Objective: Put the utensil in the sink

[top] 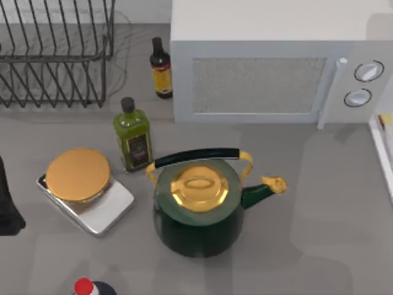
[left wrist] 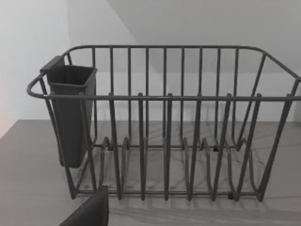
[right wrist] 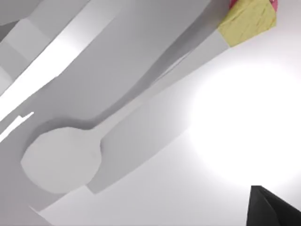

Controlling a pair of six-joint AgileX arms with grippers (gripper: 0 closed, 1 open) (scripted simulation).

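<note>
Even, soft light overall; strong white glare beside the utensil (right wrist: 61,160).

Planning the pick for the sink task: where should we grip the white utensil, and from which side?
Grip the slim neck just past the utensil's rounded oval end, coming down from above with the right hand, which hangs close over it. The oval end lies flat and wide, likely too broad to span. Left arm sits parked at the top view's left edge.
</note>
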